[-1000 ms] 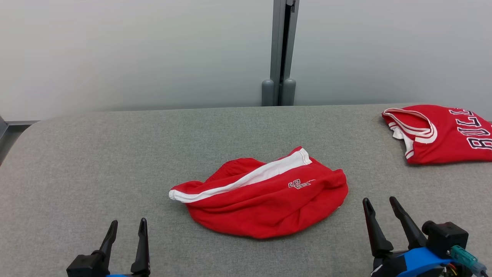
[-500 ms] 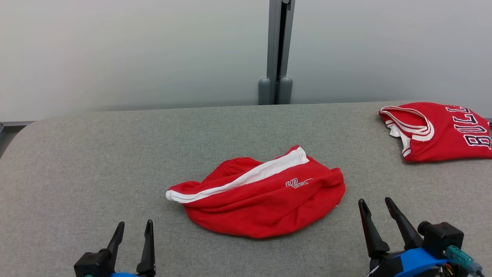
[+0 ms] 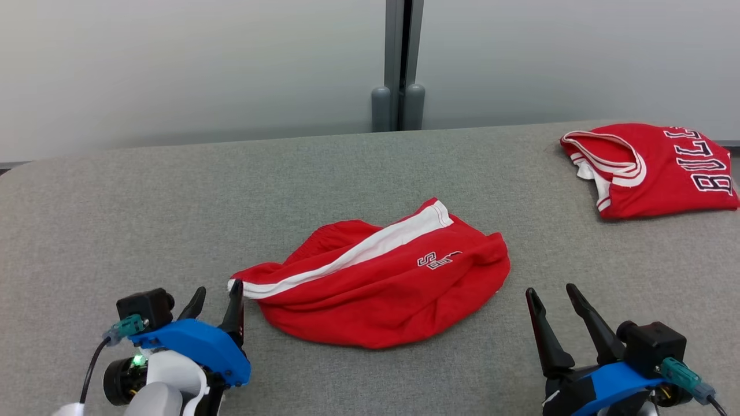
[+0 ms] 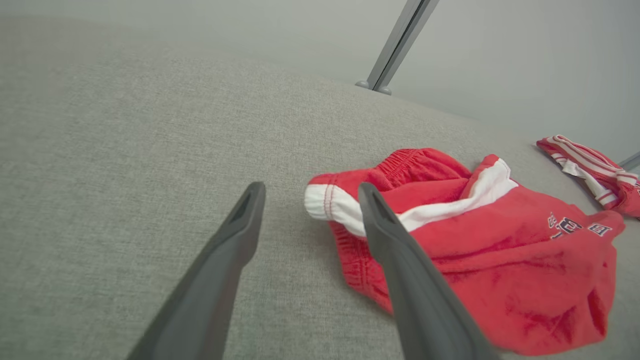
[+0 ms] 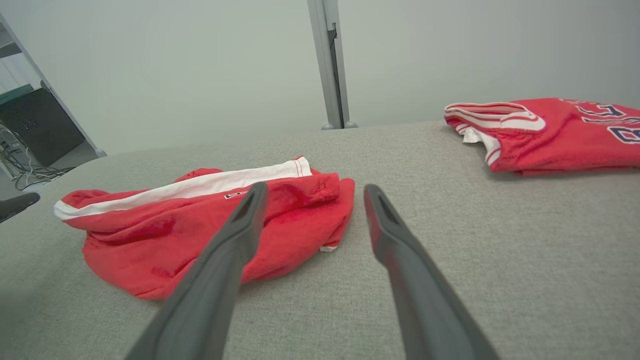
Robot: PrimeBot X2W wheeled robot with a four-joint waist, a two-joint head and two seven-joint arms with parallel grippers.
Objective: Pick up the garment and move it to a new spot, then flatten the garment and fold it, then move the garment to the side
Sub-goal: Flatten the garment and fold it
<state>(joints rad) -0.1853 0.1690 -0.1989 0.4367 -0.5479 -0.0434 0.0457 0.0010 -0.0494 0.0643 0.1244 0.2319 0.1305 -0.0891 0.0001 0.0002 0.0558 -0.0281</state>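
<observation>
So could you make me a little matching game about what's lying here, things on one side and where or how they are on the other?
Things:
1. red shorts
2. red jersey
3. grey post
4. grey table

Places or states:
A. dark lettering, at the far right
B. upright behind the table
C. crumpled in the middle
D. lying under both garments

Pairs: 1-C; 2-A; 3-B; 4-D

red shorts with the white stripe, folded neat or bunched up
Bunched up: the red fabric shorts with a white side stripe lie in a rumpled, creased heap on the grey cloth-covered table.
</observation>
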